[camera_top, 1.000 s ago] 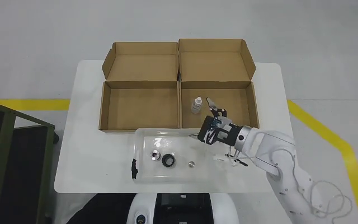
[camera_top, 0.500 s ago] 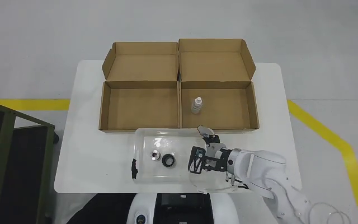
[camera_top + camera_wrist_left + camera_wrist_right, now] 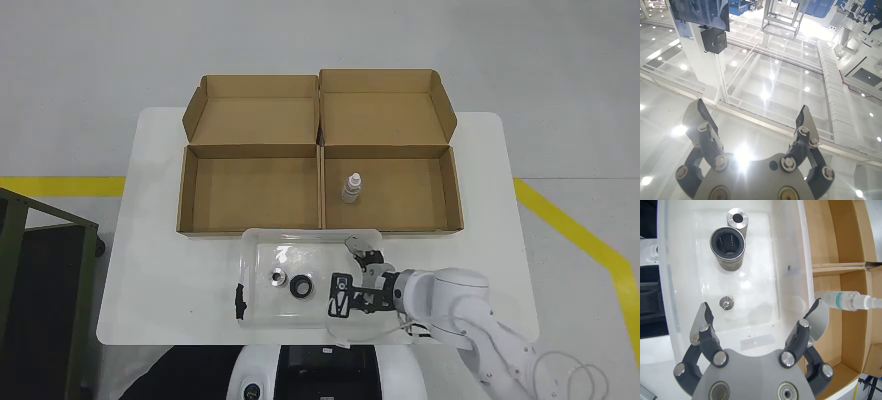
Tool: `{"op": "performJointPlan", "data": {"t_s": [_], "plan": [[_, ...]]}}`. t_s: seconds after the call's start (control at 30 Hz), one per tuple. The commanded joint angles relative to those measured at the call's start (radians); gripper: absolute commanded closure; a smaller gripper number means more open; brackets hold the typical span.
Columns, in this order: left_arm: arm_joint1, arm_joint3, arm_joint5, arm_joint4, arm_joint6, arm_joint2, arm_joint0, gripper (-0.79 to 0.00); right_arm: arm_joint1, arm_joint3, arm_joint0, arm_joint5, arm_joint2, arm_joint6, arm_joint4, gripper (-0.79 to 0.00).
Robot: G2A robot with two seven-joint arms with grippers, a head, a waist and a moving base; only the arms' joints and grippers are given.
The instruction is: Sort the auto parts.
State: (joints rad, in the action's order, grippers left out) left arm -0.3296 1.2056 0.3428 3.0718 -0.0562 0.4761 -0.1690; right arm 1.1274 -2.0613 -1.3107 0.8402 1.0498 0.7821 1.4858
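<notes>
Over the clear tray (image 3: 803,256), I'm holding the right gripper (image 3: 761,304) with its jaws spread wide and nothing between them. I'm watching the small metal disc (image 3: 726,302). It is lying flat on the tray floor, about level with the fingertips. It is sitting just inside the finger farther from the cardboard box (image 3: 853,247), not centred in the gap. I'm judging that a sideways shift toward that finger is needed before closing. Beyond the disc, the bearing (image 3: 727,250) and steel sleeve (image 3: 738,221) are standing upright. The left gripper (image 3: 752,103) is pointing at the ceiling, open and empty, so the right arm is nearer.
</notes>
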Motion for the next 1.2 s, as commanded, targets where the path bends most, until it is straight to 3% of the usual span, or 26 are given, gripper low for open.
{"op": "performJointPlan", "data": {"t_s": [0.0,0.37,0.6,0.9,1.07,1.17], "plan": [[0.0,0.0,0.0,0.0,0.0,0.0,0.0,-0.785,0.001,0.014,0.011,0.002,-0.013,0.007,-0.003,-0.785],[0.0,0.0,0.0,0.0,0.0,0.0,0.0,-0.785,0.009,0.086,0.073,0.02,-0.088,0.053,-0.019,-0.779],[0.0,0.0,0.0,0.0,0.0,0.0,0.0,-0.785,0.014,0.125,0.111,0.026,-0.131,0.088,-0.027,-0.659],[0.0,0.0,0.0,0.0,0.0,0.0,0.0,-0.785,0.017,0.15,0.142,0.028,-0.161,0.132,-0.041,-0.566],[0.0,0.0,0.0,0.0,0.0,0.0,0.0,-0.785,0.015,0.146,0.148,0.041,-0.171,0.154,-0.051,-0.4],[0.0,0.0,0.0,0.0,0.0,0.0,0.0,-0.785,0.013,0.148,0.151,0.041,-0.179,0.156,-0.049,-0.348]]}}
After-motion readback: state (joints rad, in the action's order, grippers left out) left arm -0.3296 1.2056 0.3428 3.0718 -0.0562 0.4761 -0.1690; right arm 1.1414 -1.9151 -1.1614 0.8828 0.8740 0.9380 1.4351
